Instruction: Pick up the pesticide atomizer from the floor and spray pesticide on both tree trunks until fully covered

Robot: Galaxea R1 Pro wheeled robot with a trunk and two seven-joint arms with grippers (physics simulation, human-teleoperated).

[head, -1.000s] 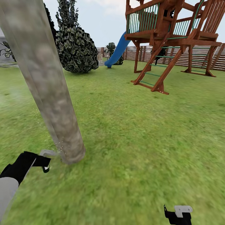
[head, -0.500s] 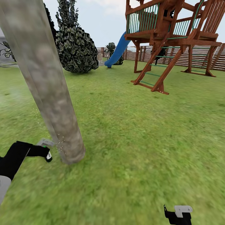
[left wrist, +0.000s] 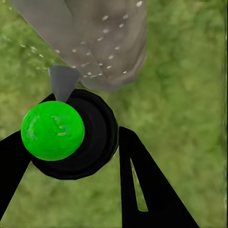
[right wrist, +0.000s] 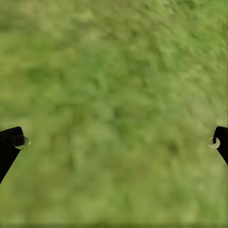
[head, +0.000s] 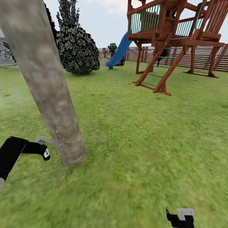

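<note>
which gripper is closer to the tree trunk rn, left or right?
Left. The left gripper, shut on the pesticide atomizer, sits just beside the tree trunk near its base. The right gripper hangs open over the grass, well off to the trunk's other side.

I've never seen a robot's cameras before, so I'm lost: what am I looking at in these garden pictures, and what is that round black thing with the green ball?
The wide picture comes from a camera on the robot's head. It looks down over a lawn at a thick tree trunk, with a wooden play tower behind. The other two come from cameras by each gripper. The left gripper is closed around a small spray bottle, the pesticide atomizer, seen end-on, with a green ball on it. White specks dot the bark. The right gripper hangs open over grass, holding nothing.
</note>
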